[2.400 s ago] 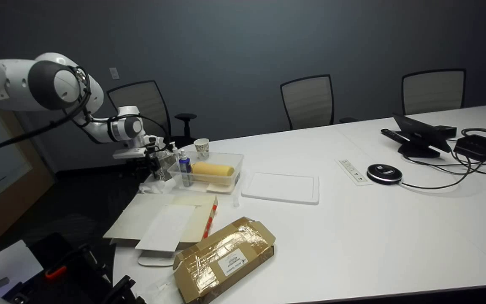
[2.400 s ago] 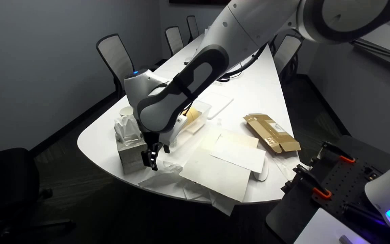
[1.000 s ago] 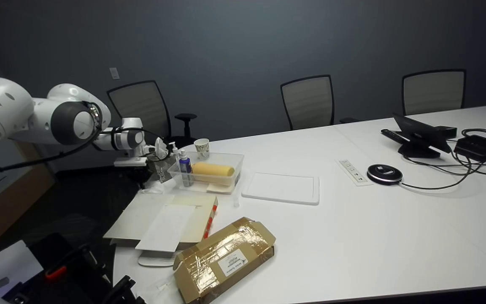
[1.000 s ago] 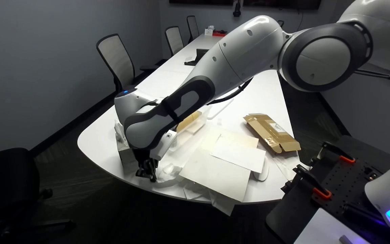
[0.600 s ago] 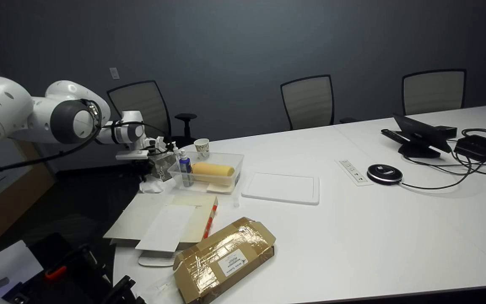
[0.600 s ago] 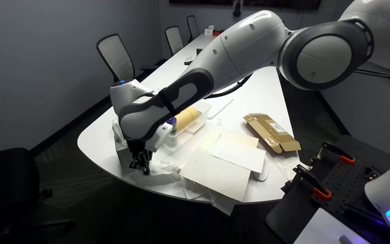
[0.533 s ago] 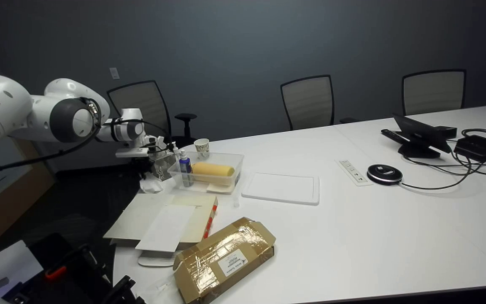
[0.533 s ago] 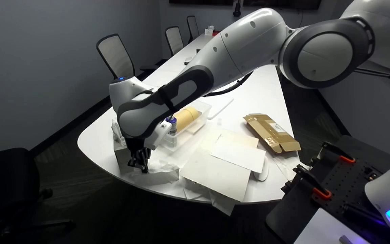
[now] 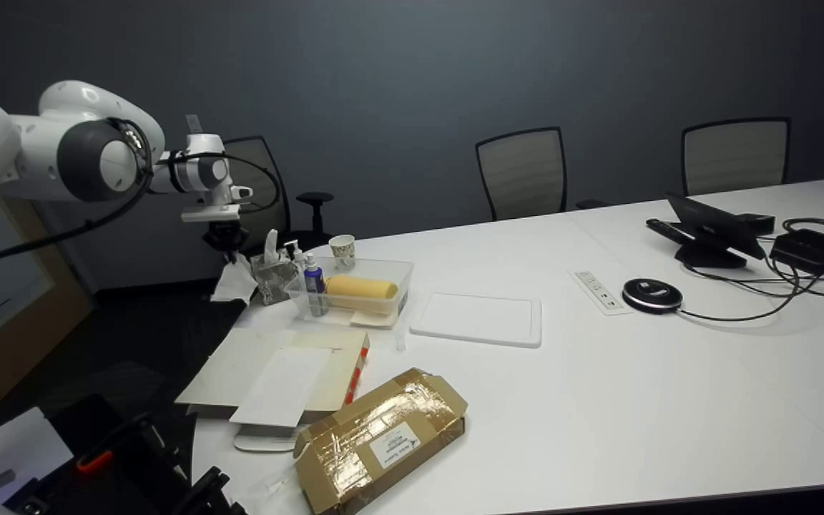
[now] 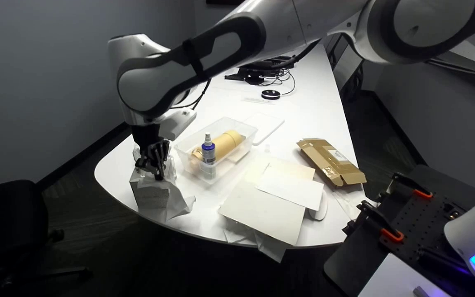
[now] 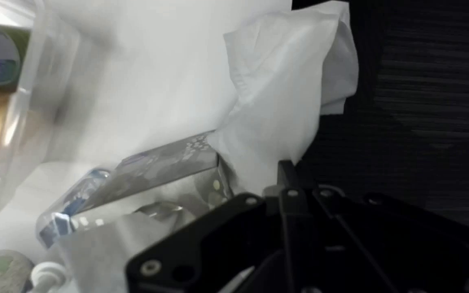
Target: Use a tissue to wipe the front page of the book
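Note:
A crumpled white tissue (image 9: 234, 280) hangs from my gripper (image 9: 229, 256), which is shut on its upper end. In the wrist view the tissue (image 11: 275, 93) droops from the fingertips, partly over the table's edge and the dark floor. My gripper (image 10: 159, 177) is just above and in front of the tissue box, and the tissue (image 10: 175, 202) falls down beside that box. The book (image 9: 337, 361), pale with an orange-red line along one edge, lies flat near the table's rounded end, apart from the gripper. A loose white sheet (image 9: 283, 386) covers part of it.
A grey patterned tissue box (image 10: 151, 194) stands close to the gripper. Beside it is a clear bin (image 9: 403, 295) holding a yellow roll (image 9: 360, 287) and a blue spray bottle (image 10: 208, 152). A brown packet (image 9: 383, 436) and a white slab (image 9: 476, 318) lie farther along.
The gripper went down to the tissue on the table, closed on it, and has since risen. The tissue came up with it and now hangs in the air.

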You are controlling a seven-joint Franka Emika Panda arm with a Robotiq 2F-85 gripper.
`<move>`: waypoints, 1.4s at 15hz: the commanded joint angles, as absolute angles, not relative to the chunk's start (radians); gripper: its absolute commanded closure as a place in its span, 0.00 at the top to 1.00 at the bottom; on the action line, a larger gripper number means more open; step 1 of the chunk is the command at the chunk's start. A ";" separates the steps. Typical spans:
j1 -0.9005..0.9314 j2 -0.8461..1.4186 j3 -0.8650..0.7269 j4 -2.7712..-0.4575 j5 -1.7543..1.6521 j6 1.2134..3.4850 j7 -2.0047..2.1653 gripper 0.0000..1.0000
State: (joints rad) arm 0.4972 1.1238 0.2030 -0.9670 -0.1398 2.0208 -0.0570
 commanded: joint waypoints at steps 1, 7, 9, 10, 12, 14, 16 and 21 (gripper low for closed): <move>0.496 0.946 0.185 -1.159 -0.131 1.894 0.074 0.00; 0.477 0.820 0.132 -1.439 -0.141 1.874 0.307 0.00; 0.465 0.801 0.107 -1.539 -0.151 1.939 0.343 0.00; 0.459 0.790 0.091 -1.590 -0.163 1.987 0.350 0.00; 0.446 0.763 0.061 -1.683 -0.187 2.081 0.365 0.00; 0.431 0.724 0.030 -1.780 -0.209 2.171 0.373 0.00; 0.420 0.676 -0.001 -1.875 -0.233 2.237 0.397 0.00; 0.382 0.535 -0.060 -2.120 -0.282 2.356 0.440 0.00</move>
State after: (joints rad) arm 0.3972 0.6679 -0.0413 -1.9282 -0.2444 2.2948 0.3943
